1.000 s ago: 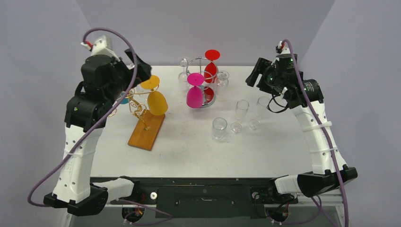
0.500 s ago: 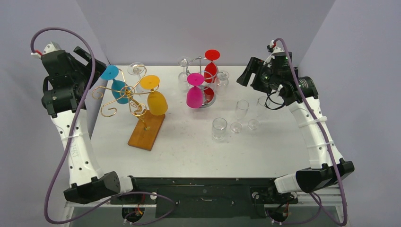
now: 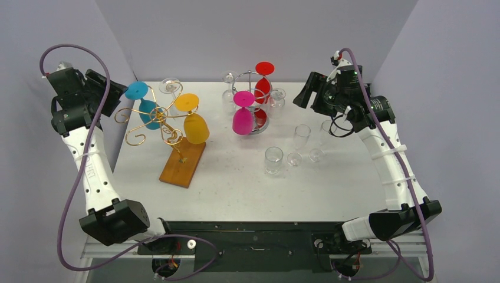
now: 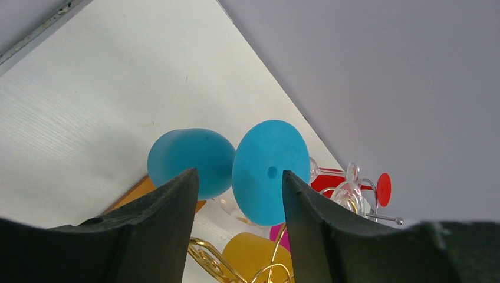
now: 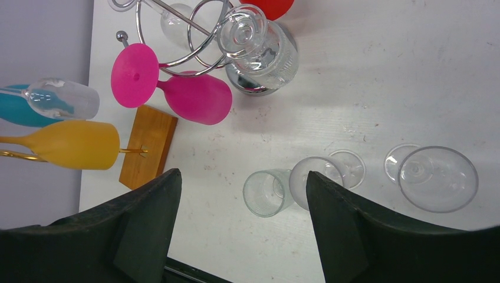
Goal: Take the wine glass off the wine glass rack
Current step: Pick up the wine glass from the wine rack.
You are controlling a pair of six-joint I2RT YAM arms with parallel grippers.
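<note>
A gold wire rack (image 3: 154, 121) on a wooden base (image 3: 183, 164) holds a blue wine glass (image 3: 147, 112), a yellow one (image 3: 196, 127) and a clear one (image 3: 170, 86), all hanging. My left gripper (image 3: 115, 88) is open and empty, just left of the blue glass's foot. In the left wrist view the blue foot (image 4: 270, 171) shows between my open fingers, a little beyond the gripper (image 4: 239, 173). My right gripper (image 3: 303, 94) is open and empty, raised over the table's right rear; it also shows in the right wrist view (image 5: 242, 173).
A chrome rack (image 3: 252, 76) at the back centre carries a pink glass (image 3: 242, 119), a red glass (image 3: 263, 88) and clear ones. A clear tumbler (image 3: 273, 160) and several clear glasses (image 3: 301, 137) stand on the table's right half.
My left arm has swung back and left off the gold rack, uncovering the blue glass. My right gripper has shifted slightly left. All the glasses hang as before.
</note>
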